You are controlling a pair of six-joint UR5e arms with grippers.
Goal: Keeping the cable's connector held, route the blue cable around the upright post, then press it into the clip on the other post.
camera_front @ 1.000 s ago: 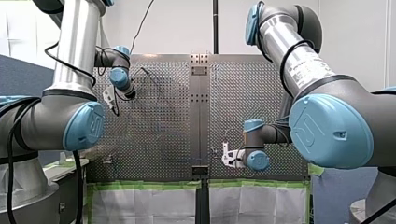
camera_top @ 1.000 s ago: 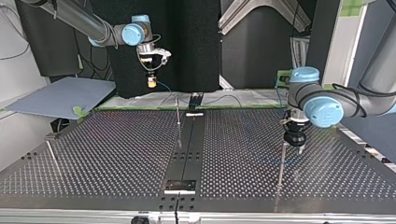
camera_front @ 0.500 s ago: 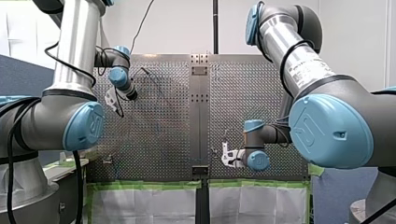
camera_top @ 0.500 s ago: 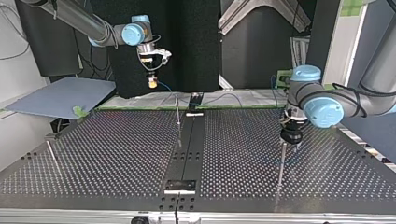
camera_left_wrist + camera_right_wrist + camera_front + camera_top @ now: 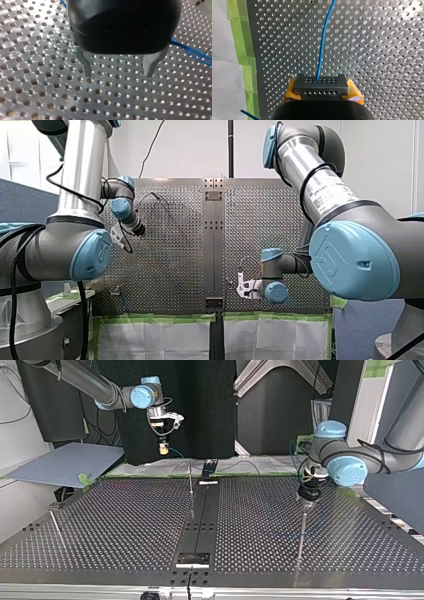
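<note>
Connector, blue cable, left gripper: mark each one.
connector (image 5: pixel 321 86), right wrist view, middle of its dark face.
blue cable (image 5: pixel 323 42), right wrist view, straight run ahead of the connector.
left gripper (image 5: pixel 118 75), left wrist view, midway between its fingertips.

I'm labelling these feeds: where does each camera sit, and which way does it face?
Front view: behind and above the arms, looking over the perforated table; my left arm and my right arm fill its sides.
Top view: across the table, facing both arms, sides crossed.
Left wrist view: on my left arm, facing the table; my left claw, open.
Right wrist view: on my right arm, facing the table; my right claw grips the connector.
Shared: both wrist views show the blue cable.
</note>
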